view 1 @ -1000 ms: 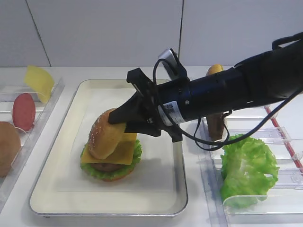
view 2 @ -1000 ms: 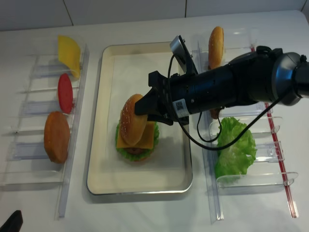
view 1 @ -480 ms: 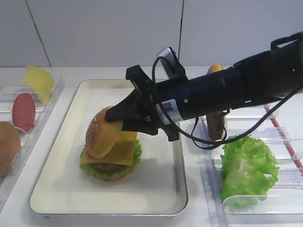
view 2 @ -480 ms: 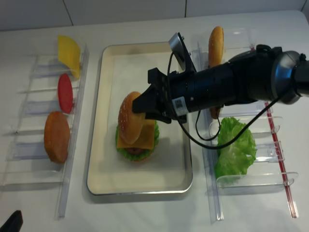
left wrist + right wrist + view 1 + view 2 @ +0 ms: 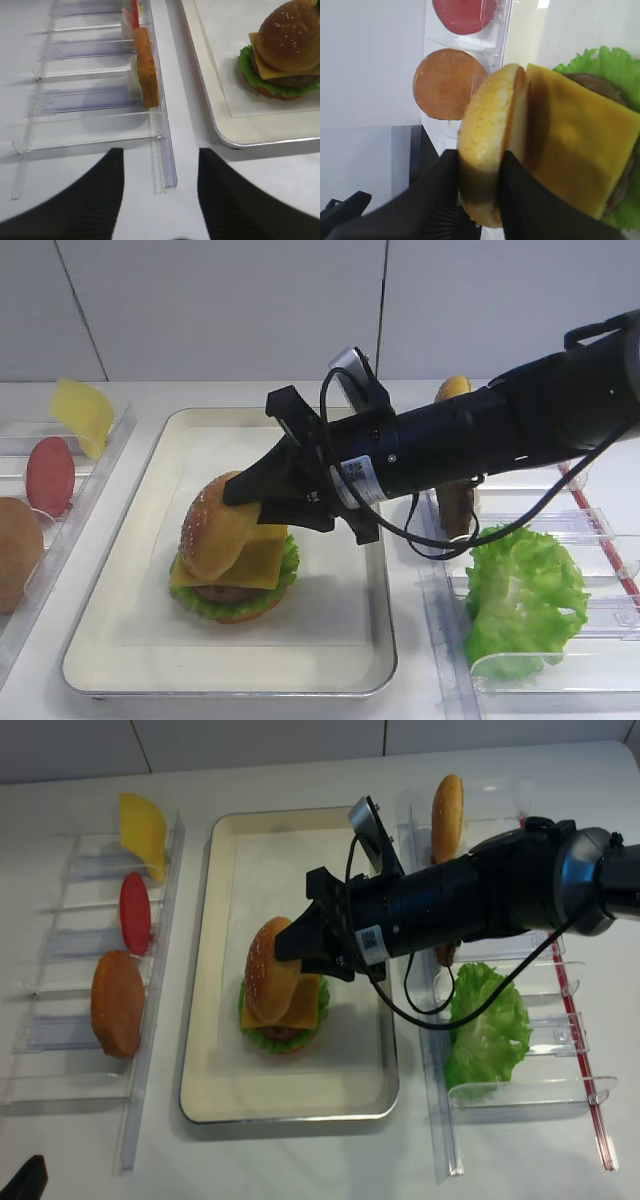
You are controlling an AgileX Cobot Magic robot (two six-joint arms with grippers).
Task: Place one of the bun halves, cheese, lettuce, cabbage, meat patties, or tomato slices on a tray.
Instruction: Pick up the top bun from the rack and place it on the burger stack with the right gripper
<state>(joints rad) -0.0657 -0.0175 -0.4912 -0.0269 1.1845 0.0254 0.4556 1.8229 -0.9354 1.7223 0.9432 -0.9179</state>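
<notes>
I see a white worktop (image 5: 300, 395) backed by a pale panelled wall (image 5: 220, 310). The silver tray (image 5: 225, 1105) with its cream liner sits mid-worktop, between two clear plastic racks. The left rack (image 5: 60, 1020) stands just beside the tray's left rim and holds a cheese slice (image 5: 143, 832), a tomato slice (image 5: 134, 912) and a bun half (image 5: 117, 1003), all on edge. The right rack (image 5: 560, 1090) holds another bun half (image 5: 447, 816) at the far end and a lettuce bunch (image 5: 487, 1023) nearer.

On the tray's middle is a stack: lettuce leaf (image 5: 205, 602), meat patty (image 5: 280, 79), cheese square (image 5: 580, 155). The right gripper (image 5: 476, 192) is clamped on the sesame bun top (image 5: 215, 525), which leans tilted on the cheese, toward the stack's left side.

The left gripper (image 5: 160, 195) hangs over bare worktop by the left rack's near end, fingers (image 5: 87, 200) apart, nothing between them.

The liner is bare at the near and far ends of the tray.
</notes>
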